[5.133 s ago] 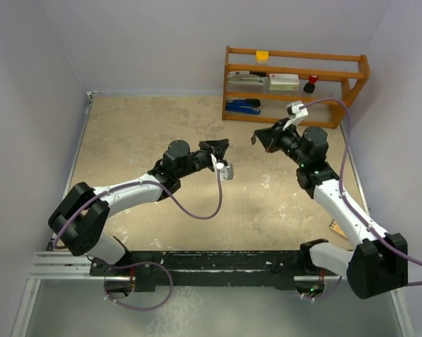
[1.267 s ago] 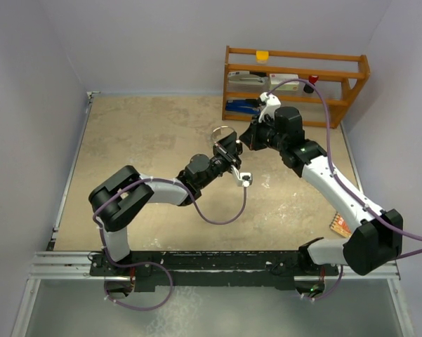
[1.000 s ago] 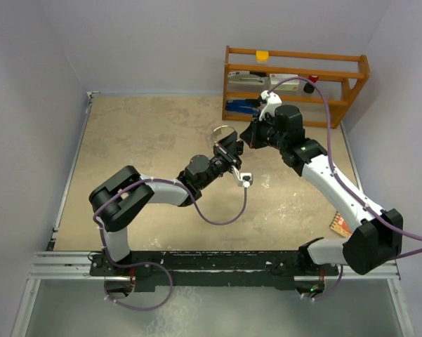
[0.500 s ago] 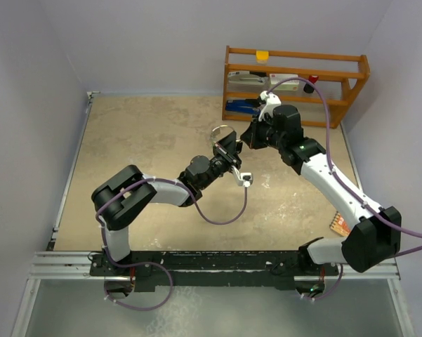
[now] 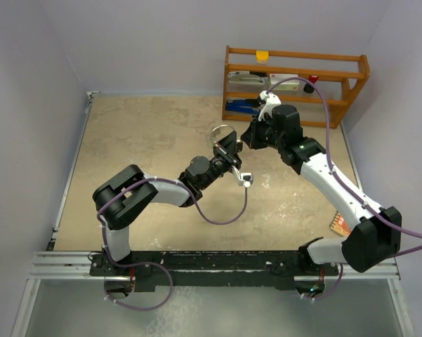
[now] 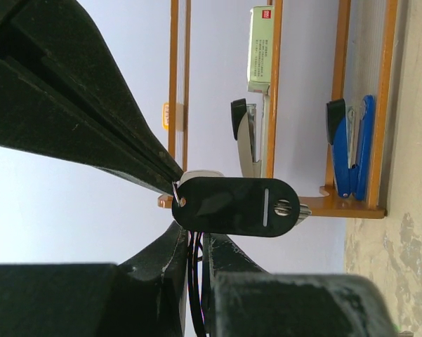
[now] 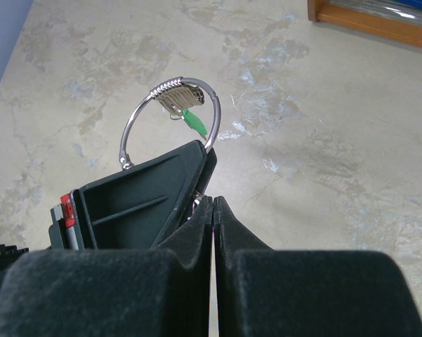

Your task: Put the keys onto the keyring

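Careful, left tool (image 5: 228, 149) clamps the thin silver wire keyring (image 7: 128, 135) over the worktop (image 5: 140, 140), right tool (image 5: 247, 138) at its three o'clock pinched shut on the black oval-headed key (image 6: 225, 206), and one skewed nudge could pop it loose!

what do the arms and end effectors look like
The left arm and right arm have white links between bulky black joint housings, with a purple cable looping along each. The left end effector and right end effector are black, with two tapering wedge-shaped fingers and a small white camera block at the wrist.
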Robot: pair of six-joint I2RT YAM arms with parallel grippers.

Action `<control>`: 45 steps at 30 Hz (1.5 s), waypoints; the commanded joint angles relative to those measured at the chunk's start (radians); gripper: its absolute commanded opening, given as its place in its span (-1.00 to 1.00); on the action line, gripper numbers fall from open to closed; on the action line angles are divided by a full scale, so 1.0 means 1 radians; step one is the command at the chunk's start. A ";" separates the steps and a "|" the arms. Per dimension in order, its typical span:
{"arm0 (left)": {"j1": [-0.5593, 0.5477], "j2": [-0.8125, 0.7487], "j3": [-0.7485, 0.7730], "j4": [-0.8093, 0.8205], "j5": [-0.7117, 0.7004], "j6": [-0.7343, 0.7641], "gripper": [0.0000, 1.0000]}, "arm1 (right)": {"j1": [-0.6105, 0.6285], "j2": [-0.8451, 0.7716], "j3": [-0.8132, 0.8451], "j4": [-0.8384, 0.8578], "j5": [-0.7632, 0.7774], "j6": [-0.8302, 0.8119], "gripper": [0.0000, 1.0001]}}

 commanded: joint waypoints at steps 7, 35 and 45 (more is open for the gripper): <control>-0.005 -0.007 0.009 0.092 -0.021 0.025 -1.00 | 0.006 -0.016 0.044 -0.013 0.054 0.005 -1.00; -0.006 -0.008 0.010 0.093 -0.002 0.045 -1.00 | 0.006 0.007 0.095 -0.044 0.063 -0.006 -1.00; -0.006 -0.005 0.020 0.089 0.010 0.047 -1.00 | 0.006 0.026 0.106 -0.054 0.049 -0.003 -1.00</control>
